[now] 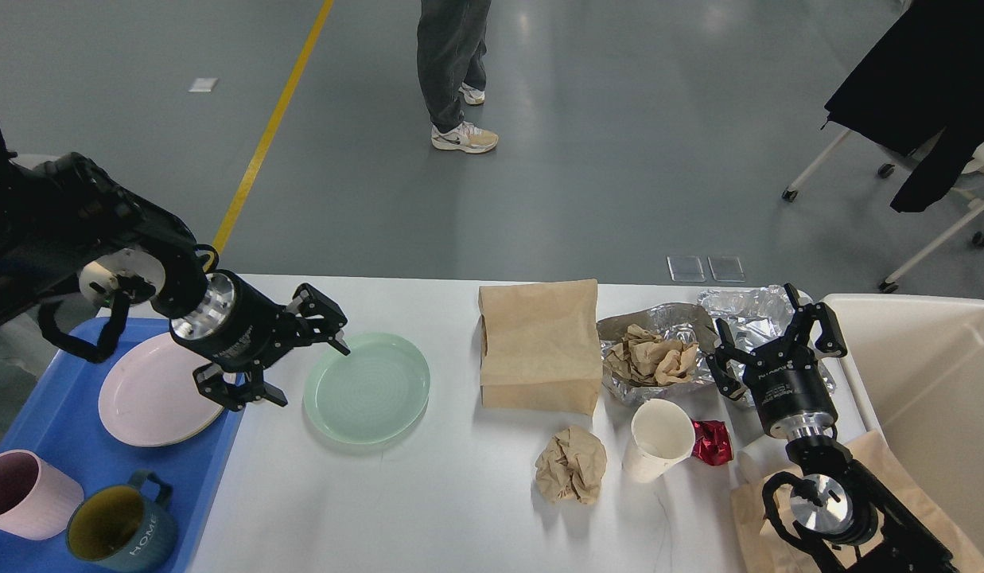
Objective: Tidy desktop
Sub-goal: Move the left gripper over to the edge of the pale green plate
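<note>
Left gripper [305,360] hovers with its fingers spread apart at the left rim of a green plate [369,387] on the white table [428,501], beside a pink plate [153,390] in the blue tray [46,414]. Right gripper [774,338] is also spread wide, above crumpled foil [738,314] near the cream bin [929,382]. A paper bag [539,346], paper cup [659,438] and brown wad [571,464] lie mid-table.

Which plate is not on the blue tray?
The green plate. It sits on the white desktop, beside the left claw. The pink plate lies on the blue tray.
</note>
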`<move>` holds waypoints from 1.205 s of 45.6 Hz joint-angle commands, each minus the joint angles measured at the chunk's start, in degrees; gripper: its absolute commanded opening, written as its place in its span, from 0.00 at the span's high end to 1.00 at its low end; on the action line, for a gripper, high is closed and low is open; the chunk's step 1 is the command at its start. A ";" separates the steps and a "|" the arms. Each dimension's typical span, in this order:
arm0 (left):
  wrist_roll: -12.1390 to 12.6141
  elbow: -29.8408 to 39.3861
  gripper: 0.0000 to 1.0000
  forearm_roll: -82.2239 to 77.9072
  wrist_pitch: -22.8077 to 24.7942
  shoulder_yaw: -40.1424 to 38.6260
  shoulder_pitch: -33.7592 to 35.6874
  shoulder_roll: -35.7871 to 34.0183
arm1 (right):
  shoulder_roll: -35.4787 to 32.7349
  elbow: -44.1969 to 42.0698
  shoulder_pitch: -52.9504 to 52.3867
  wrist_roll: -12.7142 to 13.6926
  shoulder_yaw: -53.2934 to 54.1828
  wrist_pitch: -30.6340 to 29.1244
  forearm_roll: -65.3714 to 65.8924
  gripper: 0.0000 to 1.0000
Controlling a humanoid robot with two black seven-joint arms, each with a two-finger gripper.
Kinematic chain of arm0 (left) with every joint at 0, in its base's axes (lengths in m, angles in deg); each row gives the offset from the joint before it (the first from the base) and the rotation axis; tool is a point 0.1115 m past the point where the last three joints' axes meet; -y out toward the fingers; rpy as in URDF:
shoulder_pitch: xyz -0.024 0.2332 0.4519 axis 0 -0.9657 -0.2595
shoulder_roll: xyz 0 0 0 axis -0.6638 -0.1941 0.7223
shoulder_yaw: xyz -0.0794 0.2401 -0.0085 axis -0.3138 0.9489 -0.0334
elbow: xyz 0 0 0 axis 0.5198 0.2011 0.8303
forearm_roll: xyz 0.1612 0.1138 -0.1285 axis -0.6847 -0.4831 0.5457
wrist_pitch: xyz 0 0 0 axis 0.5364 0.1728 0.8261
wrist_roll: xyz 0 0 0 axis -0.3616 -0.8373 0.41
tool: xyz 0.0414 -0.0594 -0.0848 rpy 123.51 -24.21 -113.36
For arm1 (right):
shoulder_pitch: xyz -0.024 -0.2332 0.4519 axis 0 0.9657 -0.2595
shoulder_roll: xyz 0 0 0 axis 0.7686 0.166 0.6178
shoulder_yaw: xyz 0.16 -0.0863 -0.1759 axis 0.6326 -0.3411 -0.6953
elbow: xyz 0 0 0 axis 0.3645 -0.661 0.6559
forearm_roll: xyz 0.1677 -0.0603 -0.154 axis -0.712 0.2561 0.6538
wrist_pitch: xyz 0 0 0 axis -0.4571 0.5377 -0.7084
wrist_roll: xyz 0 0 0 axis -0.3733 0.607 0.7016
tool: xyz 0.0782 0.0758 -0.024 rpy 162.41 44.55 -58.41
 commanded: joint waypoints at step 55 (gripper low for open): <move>1.19 -20.26 0.44 -5.19 -31.59 -27.66 -38.94 -5.94 | 0.00 -0.01 0.00 0.00 0.00 0.00 0.00 0.00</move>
